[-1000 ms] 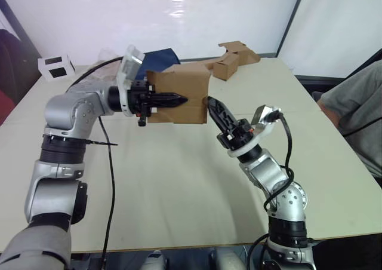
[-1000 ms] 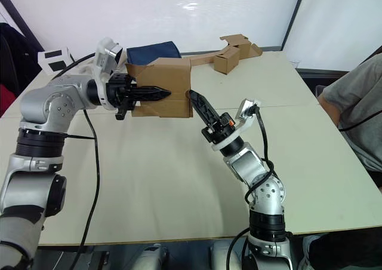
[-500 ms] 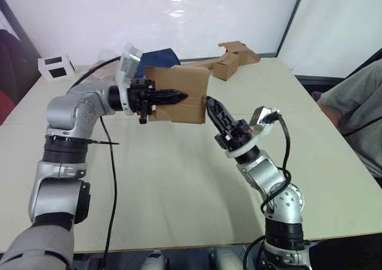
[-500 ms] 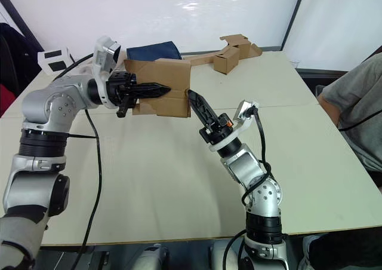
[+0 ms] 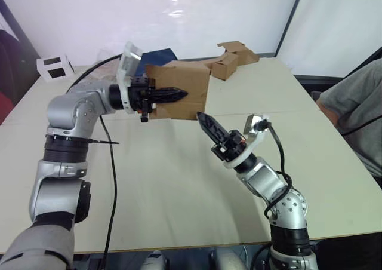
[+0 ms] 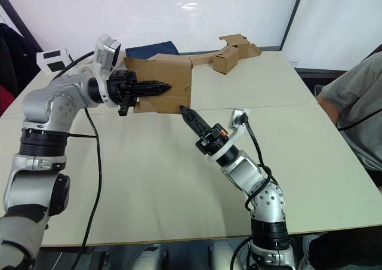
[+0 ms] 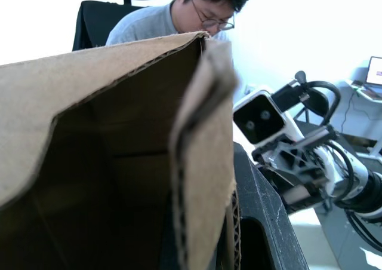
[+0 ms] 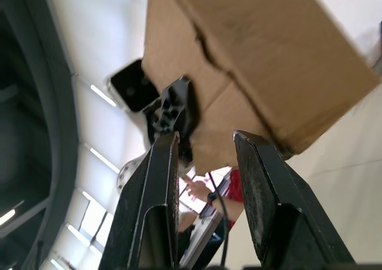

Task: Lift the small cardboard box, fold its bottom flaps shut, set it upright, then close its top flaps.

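Dropped off box – R gripper slightly apart below small cardboard box; L gripper clamps its wall.

From the head, we look forward and down over the pale beige table through two eyes set side by side; both share the whole table top, up to its far edge. Our left wrist camera sits very close behind the small brown corrugated cardboard box, facing along its wall toward a seated person in a grey shirt. Our right wrist camera looks upward from below, close under the same box.
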